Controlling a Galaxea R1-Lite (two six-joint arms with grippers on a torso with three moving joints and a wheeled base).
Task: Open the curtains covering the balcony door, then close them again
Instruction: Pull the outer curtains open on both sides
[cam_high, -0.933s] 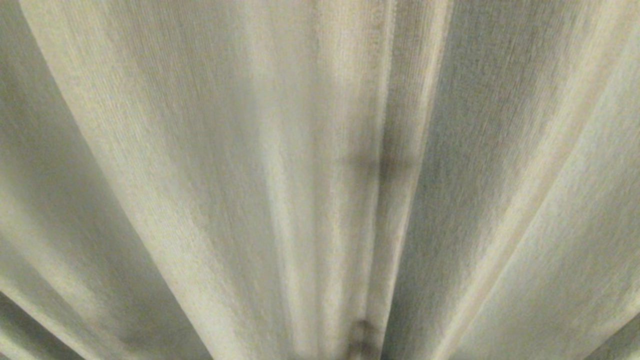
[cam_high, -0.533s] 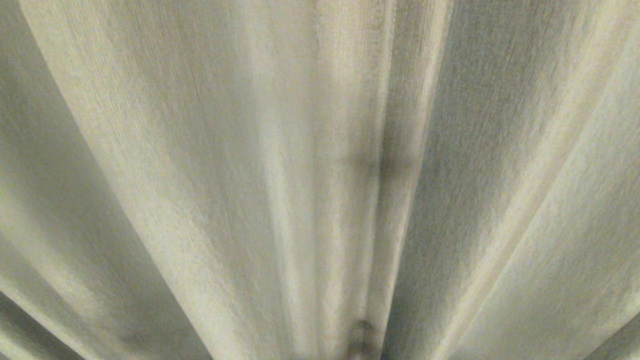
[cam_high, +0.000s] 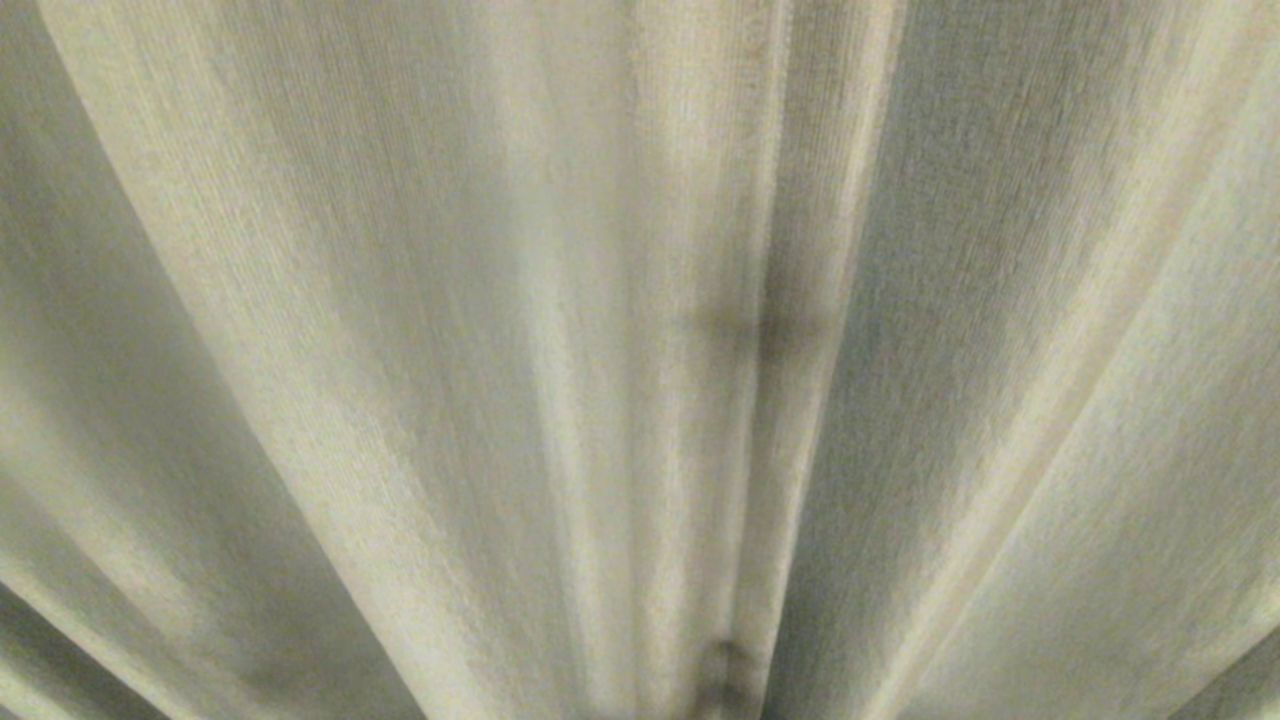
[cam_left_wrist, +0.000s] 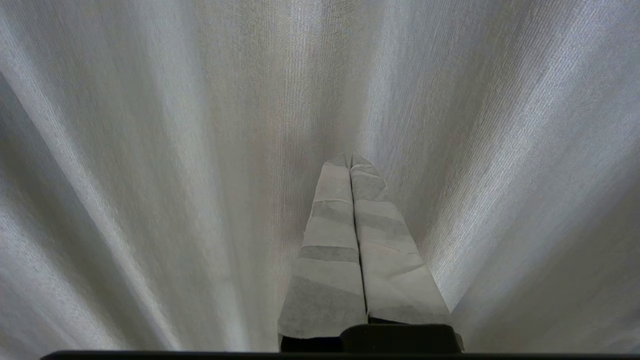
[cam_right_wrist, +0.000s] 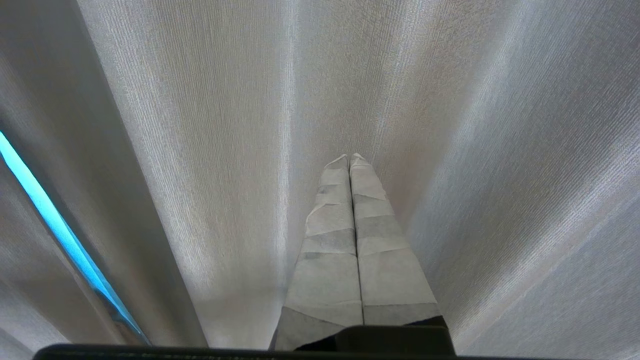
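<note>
The beige ribbed curtains (cam_high: 500, 300) fill the whole head view in hanging pleats, drawn across and very close. Neither arm shows there. In the left wrist view the left gripper (cam_left_wrist: 350, 157) is shut, its tape-wrapped fingers (cam_left_wrist: 330, 235) pressed together with nothing between them, pointing at the curtains (cam_left_wrist: 150, 150) just ahead. In the right wrist view the right gripper (cam_right_wrist: 350, 156) is likewise shut and empty before the curtains (cam_right_wrist: 210, 125). The balcony door is hidden behind the fabric.
A narrow bright blue slit (cam_right_wrist: 55, 225) shows between two curtain folds in the right wrist view. A dark seam (cam_high: 760, 330) runs down the middle pleat in the head view.
</note>
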